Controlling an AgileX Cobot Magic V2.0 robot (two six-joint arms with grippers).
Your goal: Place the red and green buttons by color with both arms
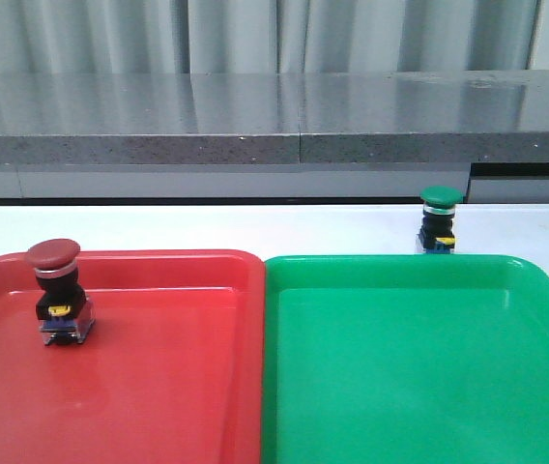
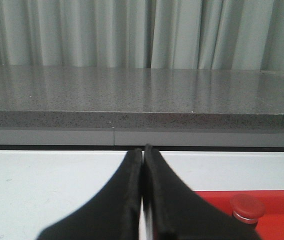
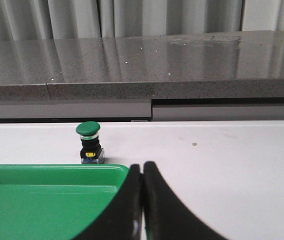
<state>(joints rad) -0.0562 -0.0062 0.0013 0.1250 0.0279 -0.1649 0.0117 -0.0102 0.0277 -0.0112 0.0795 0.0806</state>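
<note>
The red button [image 1: 58, 290] stands upright inside the red tray [image 1: 158, 387], near its far left; its cap also shows in the left wrist view [image 2: 247, 207]. The green button [image 1: 440, 219] stands upright on the white table just behind the green tray [image 1: 419, 367]; it also shows in the right wrist view [image 3: 89, 142], past the tray's far rim. My left gripper [image 2: 142, 150] is shut and empty, to the left of the red tray. My right gripper [image 3: 142, 166] is shut and empty at the green tray's right corner. Neither arm shows in the front view.
The two trays sit side by side, touching, at the front of the white table [image 1: 255, 227]. A grey stone ledge [image 1: 274, 121] runs along the back, with curtains behind it.
</note>
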